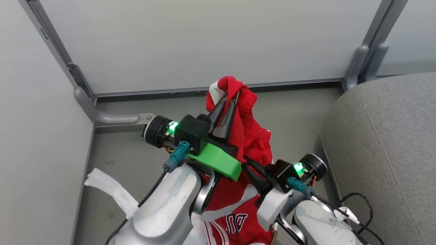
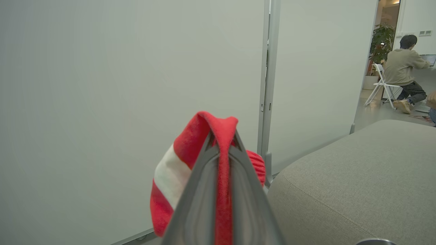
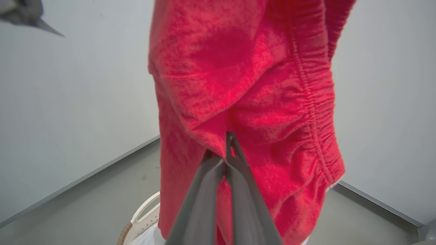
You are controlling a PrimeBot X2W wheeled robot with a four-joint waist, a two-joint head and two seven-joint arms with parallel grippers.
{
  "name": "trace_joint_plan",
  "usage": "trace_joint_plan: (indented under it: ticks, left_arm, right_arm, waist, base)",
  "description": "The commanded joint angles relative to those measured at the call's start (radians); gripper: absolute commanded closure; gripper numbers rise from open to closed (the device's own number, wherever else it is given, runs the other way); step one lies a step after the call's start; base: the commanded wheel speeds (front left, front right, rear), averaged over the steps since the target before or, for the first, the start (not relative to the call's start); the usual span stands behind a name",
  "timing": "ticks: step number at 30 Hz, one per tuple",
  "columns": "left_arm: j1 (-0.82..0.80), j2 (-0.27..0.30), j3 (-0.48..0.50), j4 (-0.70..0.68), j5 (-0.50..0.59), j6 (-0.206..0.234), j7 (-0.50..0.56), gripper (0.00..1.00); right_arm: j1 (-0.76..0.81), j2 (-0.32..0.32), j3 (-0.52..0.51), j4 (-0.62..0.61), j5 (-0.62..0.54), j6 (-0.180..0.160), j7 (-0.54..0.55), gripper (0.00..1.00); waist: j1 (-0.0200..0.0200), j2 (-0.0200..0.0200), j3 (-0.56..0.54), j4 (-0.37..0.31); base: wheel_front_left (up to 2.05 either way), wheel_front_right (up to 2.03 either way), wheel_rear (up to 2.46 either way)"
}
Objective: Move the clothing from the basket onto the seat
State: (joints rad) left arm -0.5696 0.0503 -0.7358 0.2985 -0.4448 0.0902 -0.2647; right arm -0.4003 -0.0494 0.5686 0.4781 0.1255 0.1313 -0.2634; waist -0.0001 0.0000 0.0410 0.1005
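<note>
Hanging high: bright red sports-jersey clothing (image 1: 253, 139) with white trim, up off the grey floor (image 1: 136, 163), close in front of the pale panel wall (image 1: 204, 41).
Left gripper (image 1: 235, 97): long dark fingers together, clamped hard on the top fold of the clothing, carrying the weight by the look of it.
Right gripper (image 3: 221, 149): fingers together, tips pushed into the red cloth lower down, beside the gathered waistband; no telling whether a fold is caught.
Basket: small rounded white perforated plastic basket (image 3: 144, 212) with a brown woven rim, right underneath the hanging cloth; white fabric liner (image 1: 105, 187) flopped out on the robot's left.
Low between the arms: more red with white stripes and big black letters (image 1: 236, 221), down at basket level; tail of the lifted piece or a second garment, impossible to say.
Seat: large grey fabric-upholstered seat (image 1: 381, 143) with stitched seams, off to the robot's right, near the clothing but not touching; bare of red in the part on view.
Done so far: grab and lift, mostly clear of the basket.
Left to do: swing right, lower onto the seat, let go; then probably back for any red left in the basket.
Progress call: roughly the middle of the first carry, nothing delivered yet.
</note>
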Motion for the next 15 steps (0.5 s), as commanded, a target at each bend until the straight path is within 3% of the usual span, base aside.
trace_joint_plan:
  ticks: [1,6,7,8,15]
  left_arm:
    - [-0.010,0.002,0.006,0.003,0.004,-0.001,0.000,1.00]
    - [-0.011,0.002,0.019,-0.005,0.026,0.003,0.000,1.00]
    - [-0.006,0.002,0.024,-0.005,0.029,0.002,0.001,0.23]
    - [-0.002,0.002,0.025,-0.002,0.032,-0.004,0.001,0.00]
    - [0.020,0.002,0.076,0.017,0.083,-0.018,0.001,0.00]
  right_arm:
    - [0.010,-0.004,-0.005,-0.003,0.007,-0.001,-0.002,1.00]
    - [0.003,-0.004,-0.014,-0.020,0.003,-0.001,-0.002,1.00]
    - [0.004,-0.004,-0.017,-0.028,0.004,-0.001,-0.002,1.00]
    - [0.005,-0.004,-0.022,-0.036,0.005,-0.001,-0.002,1.00]
    - [0.019,-0.004,-0.064,-0.147,-0.001,-0.001,-0.002,1.00]
  waist:
    - [0.0001,0.0000,0.001,-0.005]
    - [0.0001,0.0000,0.006,-0.042]
    - [0.0001,0.0000,0.010,-0.057]
    - [0.0001,0.0000,0.013,-0.070]
    - [0.0001,0.0000,0.054,-0.247]
  base:
    - [0.00,0.00,0.00]
    - [0.00,0.00,0.00]
    - [0.00,0.00,0.00]
    - [0.00,0.00,0.00]
    - [0.00,0.00,0.00]
